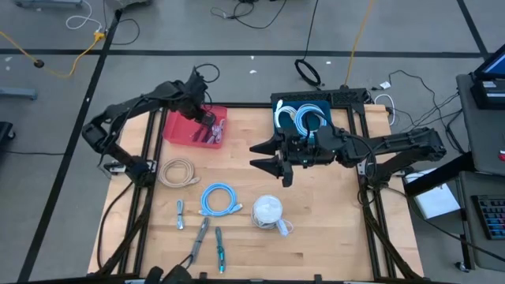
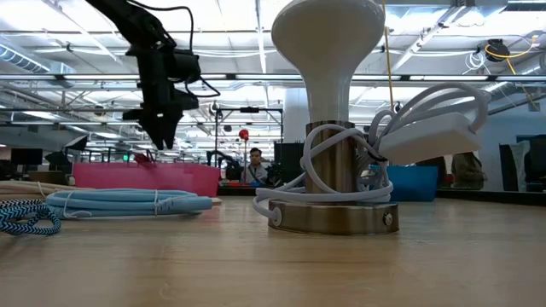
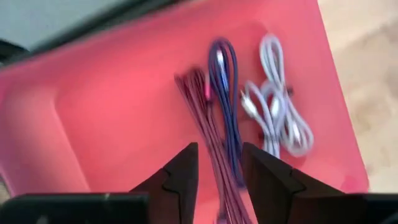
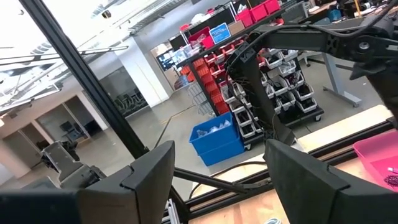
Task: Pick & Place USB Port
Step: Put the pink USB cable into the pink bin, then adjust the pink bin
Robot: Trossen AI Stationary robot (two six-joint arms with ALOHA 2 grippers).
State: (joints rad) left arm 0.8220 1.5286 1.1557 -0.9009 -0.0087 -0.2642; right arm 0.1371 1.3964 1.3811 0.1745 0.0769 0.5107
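A red bin (image 1: 180, 128) stands at the table's far left and holds several bundled cables: a maroon one (image 3: 204, 118), a dark blue one (image 3: 224, 87) and a white one (image 3: 278, 115), all lying on the bin's floor. My left gripper (image 1: 207, 118) hangs above the bin's right part, pointing down, open, with its fingers (image 3: 180, 180) standing over the maroon and blue cables without touching them. In the low view it hovers (image 2: 160, 136) above the bin (image 2: 145, 179). My right gripper (image 1: 267, 158) is open, held level above the table's middle, pointing left (image 4: 217, 180).
A blue bin (image 1: 278, 104) with coiled cables sits at the far edge. A beige cable coil (image 1: 180, 172), a light-blue coil (image 1: 218, 199), a white lamp with its cord (image 1: 268, 211) and small hand tools (image 1: 203, 235) lie on the near half.
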